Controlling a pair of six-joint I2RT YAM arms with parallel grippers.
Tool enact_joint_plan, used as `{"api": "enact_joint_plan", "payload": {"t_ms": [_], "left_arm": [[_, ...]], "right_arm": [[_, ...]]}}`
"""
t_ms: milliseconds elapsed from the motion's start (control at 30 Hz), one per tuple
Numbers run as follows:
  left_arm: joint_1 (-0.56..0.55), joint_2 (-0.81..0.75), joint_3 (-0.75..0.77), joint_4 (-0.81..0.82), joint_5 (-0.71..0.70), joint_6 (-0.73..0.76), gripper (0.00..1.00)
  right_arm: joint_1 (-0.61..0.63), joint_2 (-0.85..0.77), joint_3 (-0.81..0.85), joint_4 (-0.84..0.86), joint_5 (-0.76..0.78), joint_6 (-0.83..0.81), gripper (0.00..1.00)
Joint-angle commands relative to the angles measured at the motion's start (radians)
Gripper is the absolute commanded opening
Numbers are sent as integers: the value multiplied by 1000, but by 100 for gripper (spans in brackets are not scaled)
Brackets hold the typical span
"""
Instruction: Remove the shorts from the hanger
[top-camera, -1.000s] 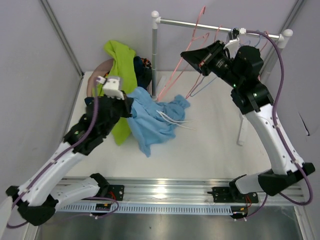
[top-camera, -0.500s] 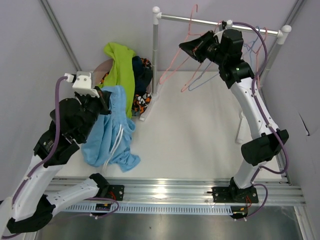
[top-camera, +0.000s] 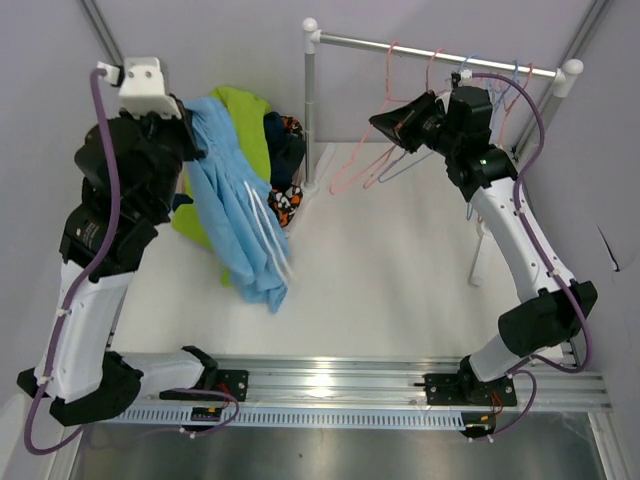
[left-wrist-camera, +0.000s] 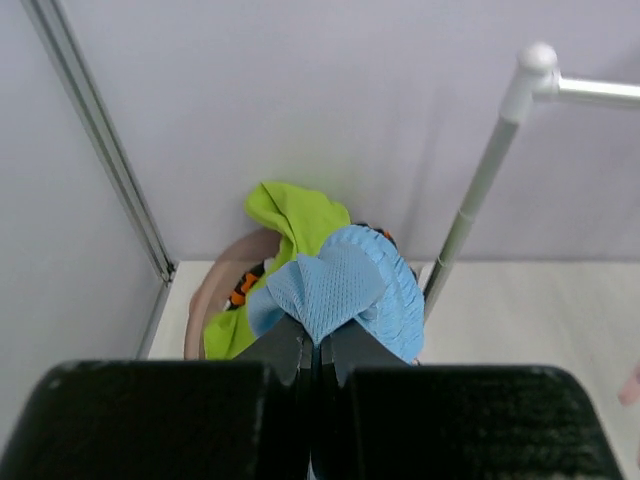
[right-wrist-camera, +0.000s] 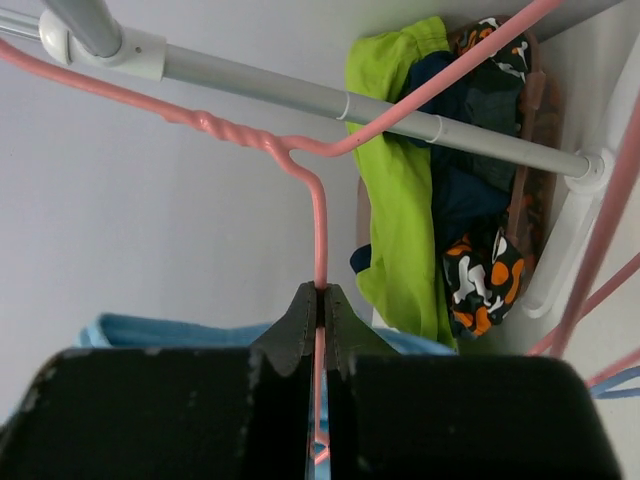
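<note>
The left tool, pinching the light blue shorts, has hoisted them free of the pink hanger the right tool clamps.

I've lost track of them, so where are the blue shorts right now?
In the top view, the blue shorts hang at the left, held by the left gripper with jaws shut, beside the green shorts and left of the rack post.

White links, black joints, purple cables, white camera mount
</note>
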Motion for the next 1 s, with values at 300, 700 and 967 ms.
{"api": "enact_joint_plan", "payload": {"t_ms": [300,700,967], "left_arm": [[235,329,597,87,39,70,0],[414,675,543,509,98,-14,4],[459,946,494,270,160,-183,99]], "right_arm": [[1,-114,-70,21,-38,-15,92],[104,-515,-529,90,6,-74,99],[167,-601,-498,69,-6,-152,99]]}}
